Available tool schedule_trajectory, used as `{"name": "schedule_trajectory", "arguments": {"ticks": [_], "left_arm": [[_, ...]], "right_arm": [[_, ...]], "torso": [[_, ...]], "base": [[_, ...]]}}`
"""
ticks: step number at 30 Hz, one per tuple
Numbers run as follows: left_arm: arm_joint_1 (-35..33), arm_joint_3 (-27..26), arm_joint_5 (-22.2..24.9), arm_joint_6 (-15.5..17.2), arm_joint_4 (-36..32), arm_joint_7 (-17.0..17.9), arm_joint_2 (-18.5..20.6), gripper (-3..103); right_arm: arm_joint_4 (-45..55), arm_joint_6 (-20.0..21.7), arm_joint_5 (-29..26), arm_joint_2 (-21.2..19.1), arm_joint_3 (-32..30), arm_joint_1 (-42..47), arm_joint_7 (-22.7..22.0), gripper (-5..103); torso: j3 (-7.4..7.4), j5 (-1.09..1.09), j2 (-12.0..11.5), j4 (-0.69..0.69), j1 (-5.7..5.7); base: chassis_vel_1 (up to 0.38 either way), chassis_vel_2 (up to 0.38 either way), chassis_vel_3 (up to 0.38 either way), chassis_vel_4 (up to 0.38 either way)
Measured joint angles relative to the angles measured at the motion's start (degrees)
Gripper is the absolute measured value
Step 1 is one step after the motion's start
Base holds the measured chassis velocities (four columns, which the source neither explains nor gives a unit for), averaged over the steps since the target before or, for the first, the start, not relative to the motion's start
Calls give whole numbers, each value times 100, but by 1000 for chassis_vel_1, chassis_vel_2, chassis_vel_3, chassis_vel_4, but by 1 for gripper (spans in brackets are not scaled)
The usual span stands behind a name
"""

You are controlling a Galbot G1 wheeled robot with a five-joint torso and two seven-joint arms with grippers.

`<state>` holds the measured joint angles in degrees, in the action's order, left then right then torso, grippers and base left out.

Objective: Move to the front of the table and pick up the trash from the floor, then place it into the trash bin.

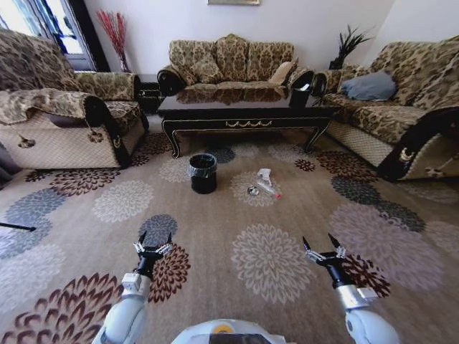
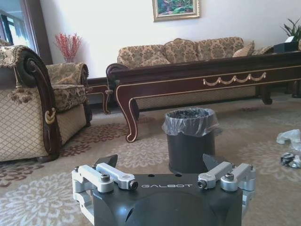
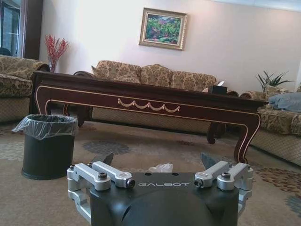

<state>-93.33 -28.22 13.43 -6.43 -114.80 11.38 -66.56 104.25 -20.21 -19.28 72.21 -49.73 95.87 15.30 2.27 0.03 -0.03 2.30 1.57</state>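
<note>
The table (image 1: 247,115), a long low piece of glossy dark wood with a gold scroll on its front rail, stands at the far side of the patterned carpet (image 1: 86,208), before the middle one of 3 sofas (image 1: 233,64). The trash bin (image 1: 203,173), black with a clear liner bunched at its rim, stands upright on the carpet just in front of the table's front edge, nearer that edge's left end. The trash (image 1: 264,183) lies on the carpet to the right of the bin and apart from it: a pale crumpled piece with a small shiny round piece just beside it. A black box (image 1: 300,95) with white tissue sits near the table's right end.

The left gripper (image 1: 154,240) and the right gripper (image 1: 322,244) hover low over the near carpet, well short of bin and trash, each with its 2 fingers spread apart and holding nothing. In the left wrist view the bin (image 2: 189,140) stands straight ahead of the spread fingers (image 2: 106,161), with the trash (image 2: 291,148) off to one side.
</note>
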Motion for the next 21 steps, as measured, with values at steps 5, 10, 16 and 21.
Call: {"name": "schedule_trajectory", "arguments": {"ticks": [5, 10, 16, 21], "left_arm": [[8, -30, 3, -4, 7, 21, -9, 100], [-18, -83, 27, -12, 10, 22, -12, 100], [-73, -152, 42, -30, 21, 21, -34, 100], [-89, -172, 64, -32, 21, 20, -40, 100]], "right_arm": [[-3, -10, 54, 50, 5, 15, 8, 100], [-9, -16, 80, 57, 22, 17, 11, 100], [-10, -13, 98, 55, 51, -6, 11, 100], [-9, -8, 119, 54, 81, -16, 10, 100]], "torso": [[0, -3, 0, 3, -1], [0, -4, 0, 3, -1], [2, -4, 0, 2, -1], [2, -3, 0, 2, 0]], "base": [[-199, 184, 194, -195], [-207, 199, 191, -231], [-213, 220, 225, -215], [-210, 215, 221, -211]]}}
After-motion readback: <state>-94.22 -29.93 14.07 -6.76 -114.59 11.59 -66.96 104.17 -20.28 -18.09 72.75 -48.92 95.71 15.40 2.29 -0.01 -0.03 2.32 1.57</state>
